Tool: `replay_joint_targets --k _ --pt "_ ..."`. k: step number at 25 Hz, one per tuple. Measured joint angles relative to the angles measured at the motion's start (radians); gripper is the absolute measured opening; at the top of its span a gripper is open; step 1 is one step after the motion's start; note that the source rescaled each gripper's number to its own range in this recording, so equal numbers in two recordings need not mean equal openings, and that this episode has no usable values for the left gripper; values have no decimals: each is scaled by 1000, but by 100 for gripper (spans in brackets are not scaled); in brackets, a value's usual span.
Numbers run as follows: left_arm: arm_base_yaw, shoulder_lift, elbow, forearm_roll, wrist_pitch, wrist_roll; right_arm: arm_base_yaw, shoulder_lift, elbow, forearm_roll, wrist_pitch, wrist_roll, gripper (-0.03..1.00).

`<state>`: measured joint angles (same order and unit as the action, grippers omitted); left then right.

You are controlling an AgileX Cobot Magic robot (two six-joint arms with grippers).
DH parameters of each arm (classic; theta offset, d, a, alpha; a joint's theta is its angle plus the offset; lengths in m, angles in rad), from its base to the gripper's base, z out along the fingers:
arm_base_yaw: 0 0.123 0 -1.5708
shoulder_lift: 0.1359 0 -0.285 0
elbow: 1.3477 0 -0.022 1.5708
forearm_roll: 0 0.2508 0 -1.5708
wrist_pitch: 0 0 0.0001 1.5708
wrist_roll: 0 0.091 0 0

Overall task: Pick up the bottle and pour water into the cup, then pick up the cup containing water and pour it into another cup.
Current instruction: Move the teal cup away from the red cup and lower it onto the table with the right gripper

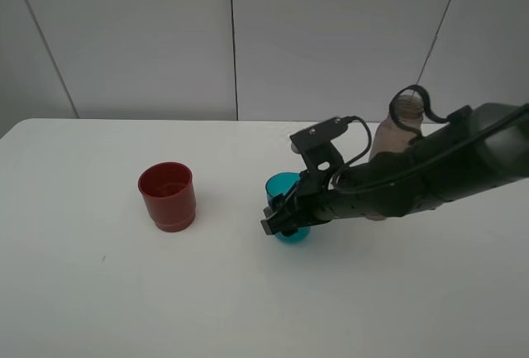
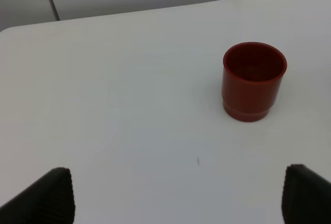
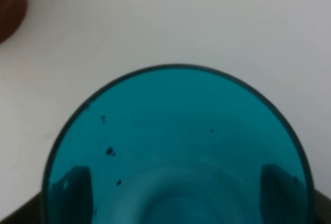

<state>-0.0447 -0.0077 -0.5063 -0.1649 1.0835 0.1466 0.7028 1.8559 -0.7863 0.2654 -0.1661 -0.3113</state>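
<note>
**Right gripper clamping the teal cup, red cup standing apart**

The right gripper (image 1: 285, 219) is reaching in over the white table (image 1: 99, 308) and is closing on the teal cup (image 1: 286, 195), fingers pressed on opposite sides of the cup wall. In the right wrist view the teal cup (image 3: 176, 146) is filling most of the picture, rim facing the camera, with two dark finger pads (image 3: 77, 188) showing through the translucent plastic at either side. A few small dark specks are sitting on the inner wall. Cup is looking upright; cannot tell whether its base is touching the table or just off it. Water level inside not readable.

The red cup (image 1: 168, 196) is standing upright on the table, well apart from the teal cup, on the side away from the right arm. Its mouth is open upward and its narrower stepped base is resting on the surface. A corner of it is also showing at the edge of the right wrist view (image 3: 9, 6).

The bottle (image 1: 397, 147) is standing behind the right arm, beyond the teal cup, cap off, neck up, lower part hidden by the arm.

The left gripper (image 2: 178, 198) is hanging with its two black fingertips spread wide, nothing between them, and the red cup (image 2: 253, 81) is lying ahead of it, not touching.
</note>
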Motion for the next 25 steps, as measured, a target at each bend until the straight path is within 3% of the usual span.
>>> replay_joint_targets --k 25 --pt "0 0 0 0 0 0 0 0 -1 -11 1 0 9"
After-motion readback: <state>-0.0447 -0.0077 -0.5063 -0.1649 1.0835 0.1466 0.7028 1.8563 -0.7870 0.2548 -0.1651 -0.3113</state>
